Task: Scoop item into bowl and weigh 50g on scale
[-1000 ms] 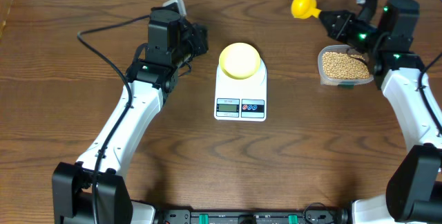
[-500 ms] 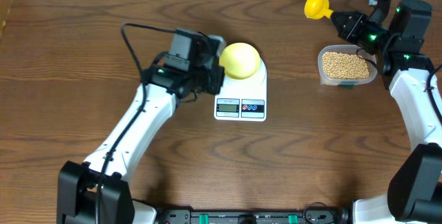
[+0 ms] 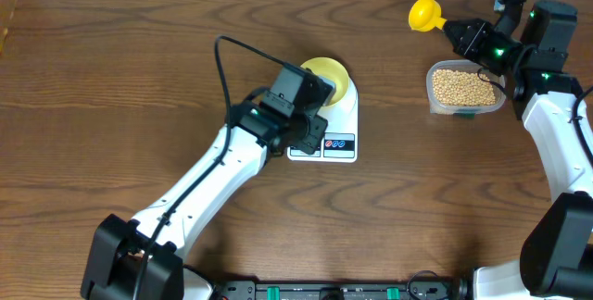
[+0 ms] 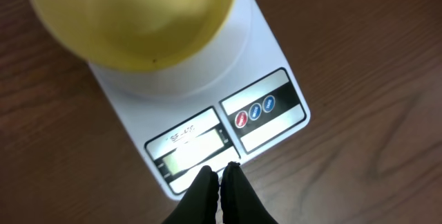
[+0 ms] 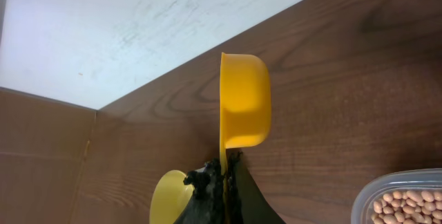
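Observation:
The white scale [image 3: 345, 119] [image 4: 269, 51] stands mid-table with the empty yellow-green bowl [image 3: 334, 73] [image 4: 138, 16] on it. My left gripper [image 3: 313, 143] [image 4: 221, 173] is shut and empty, its tips at the scale's front edge just below the grey display [image 4: 190, 144]; the round buttons [image 4: 255, 111] lie right of them. Tan beans, the item [image 3: 460, 84] [image 5: 407, 207], fill a clear tub [image 3: 468, 107] [image 5: 369, 196] at the right. My right gripper [image 3: 460, 33] [image 5: 224, 167] is shut on the handle of a yellow scoop [image 3: 426, 13] [image 5: 243, 99], held empty in the air beyond the tub.
The left arm's forearm [image 3: 204, 184] crosses the table from the front left up to the scale. A pale wall [image 5: 138, 23] runs along the table's far edge just behind the scoop. Brown tabletop [image 3: 435, 207] lies in front of the scale and tub.
The left arm swung right from the table's left side onto the scale's front edge, covering the display from above, and its jaws closed. The right arm moved the scoop slightly to the right.

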Controlling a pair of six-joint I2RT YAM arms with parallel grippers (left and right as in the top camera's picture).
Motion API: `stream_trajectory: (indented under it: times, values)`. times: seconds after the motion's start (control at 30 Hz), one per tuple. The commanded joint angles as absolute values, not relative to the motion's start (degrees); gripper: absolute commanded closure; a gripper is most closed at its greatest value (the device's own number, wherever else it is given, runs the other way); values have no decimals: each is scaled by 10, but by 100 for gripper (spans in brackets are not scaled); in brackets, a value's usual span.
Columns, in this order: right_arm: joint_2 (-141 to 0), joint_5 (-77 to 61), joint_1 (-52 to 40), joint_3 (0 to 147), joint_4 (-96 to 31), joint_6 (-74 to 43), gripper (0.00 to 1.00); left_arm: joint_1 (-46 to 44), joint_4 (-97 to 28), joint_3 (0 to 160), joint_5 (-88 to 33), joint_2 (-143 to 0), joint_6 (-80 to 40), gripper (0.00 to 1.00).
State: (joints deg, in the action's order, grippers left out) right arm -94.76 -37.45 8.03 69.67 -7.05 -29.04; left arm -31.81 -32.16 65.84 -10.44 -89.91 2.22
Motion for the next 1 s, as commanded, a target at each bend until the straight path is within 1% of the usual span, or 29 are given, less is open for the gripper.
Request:
stream_trajectory:
  times: [0.0, 0.27, 0.47, 0.6, 0.77, 0.97]
  values:
    - [-933, -372, 83, 709, -73, -280, 99, -326, -295, 623, -68, -902, 57, 92]
    - [-933, -362, 83, 709, -89, -280, 99, -328, -242, 575, -68, -916, 227, 92]
    - [-933, -361, 83, 709, -89, -280, 99, -329, -201, 575, -69, -951, 284, 92]
    - [-933, -356, 83, 709, -89, -280, 99, -329, -200, 575, -75, -983, 330, 92]
    - [-933, -346, 83, 709, -97, -280, 99, -330, -184, 575, -109, -996, 341, 92]
    - [-933, -344, 83, 709, -101, -280, 99, -343, -129, 575, -109, -996, 341, 92]
